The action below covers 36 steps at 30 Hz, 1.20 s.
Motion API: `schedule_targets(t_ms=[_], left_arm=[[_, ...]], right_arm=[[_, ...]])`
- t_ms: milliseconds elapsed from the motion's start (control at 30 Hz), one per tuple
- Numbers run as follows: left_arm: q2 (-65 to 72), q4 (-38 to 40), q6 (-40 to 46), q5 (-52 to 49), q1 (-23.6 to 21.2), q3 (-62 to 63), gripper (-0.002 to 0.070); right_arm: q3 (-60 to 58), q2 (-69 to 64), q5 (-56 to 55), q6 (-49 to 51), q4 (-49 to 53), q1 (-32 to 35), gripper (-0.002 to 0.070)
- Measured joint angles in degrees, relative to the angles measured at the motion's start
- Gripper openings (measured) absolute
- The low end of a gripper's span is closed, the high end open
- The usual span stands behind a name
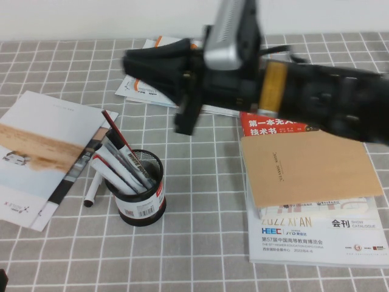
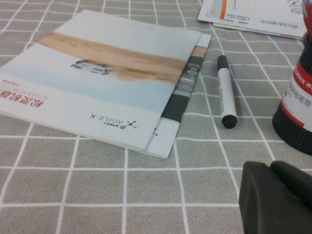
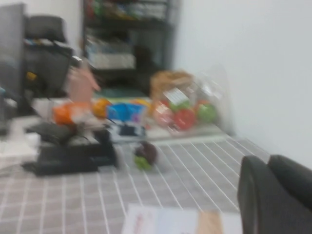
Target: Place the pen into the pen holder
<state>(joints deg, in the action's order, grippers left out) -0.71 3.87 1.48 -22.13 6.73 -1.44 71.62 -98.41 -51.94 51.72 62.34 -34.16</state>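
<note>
**Desk stock: pens, holder, printed matter, two grippers**

**Pens, four counted.** We count one loose pen (image 1: pixel 91 192) (image 2: pixel 226 92), with a white barrel and black cap. It lies flat on the desk (image 1: pixel 200 243) between the booklets (image 1: pixel 36 152) (image 2: pixel 107 73) and the pen holder (image 1: pixel 143 207) (image 2: pixel 297 97). It is just beside both and is not in the cup. We make out three standing pens (image 1: pixel 121 161) of the same kind; their lower ends are hidden.

**Stick, one.** There is one thin dark-red stick (image 1: pixel 112 126), leaning towards the robot's left.

**Container, one.** The pen holder is a round black mesh cup with a barcode label and a red strip, standing upright on the grey checked cloth. It holds the three standing pens and the red stick, all tilted and rising above the rim.

**Printed matter.**
- Two stacked booklets lie on the left.
- A spread of leaflets (image 1: pixel 143 91) lies at the far middle; we cannot tell how many.
- On the right, a tan notebook (image 1: pixel 304 164) lies on top of a red-covered book (image 1: pixel 273 125) and a white catalogue (image 1: pixel 316 240).

**Grippers, two.**
- The right gripper (image 1: pixel 164 73) (image 3: pixel 273 195) is raised over the far middle of the desk, above the leaflets. It is well apart from the holder and is blurred. In its wrist view the two fingers (image 3: pixel 256 195) lie together with no gap, holding and touching nothing.
- The left gripper (image 2: pixel 275 195) sits low at the near left, near the booklets' corner and the loose pen. Its fingers (image 2: pixel 258 192) are likewise pressed together and empty.
</note>
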Motion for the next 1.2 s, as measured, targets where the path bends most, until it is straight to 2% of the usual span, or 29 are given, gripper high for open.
schedule_targets(t_ms=[167,400,733,1067,1200], left_arm=[[0.00,0.00,0.00,0.00,0.00,0.00,-0.0002],[0.00,0.00,0.00,0.00,0.00,0.00,-0.0003],[0.00,0.00,0.00,0.00,0.00,0.00,-0.0002],[0.00,0.00,0.00,0.00,0.00,0.00,-0.0002],[0.00,0.00,0.00,0.00,0.00,0.00,-0.0003]], right_arm=[[-10.52,12.15,8.77,0.12,0.51,0.13,-0.0012],[-22.20,28.14,15.47,3.02,1.64,0.13,-0.0012],[-38.36,49.23,33.18,3.54,16.20,1.60,-0.0012],[-46.93,67.10,47.18,3.54,20.83,1.86,-0.0012],[-50.78,74.18,48.64,3.54,22.34,6.65,-0.0012]])
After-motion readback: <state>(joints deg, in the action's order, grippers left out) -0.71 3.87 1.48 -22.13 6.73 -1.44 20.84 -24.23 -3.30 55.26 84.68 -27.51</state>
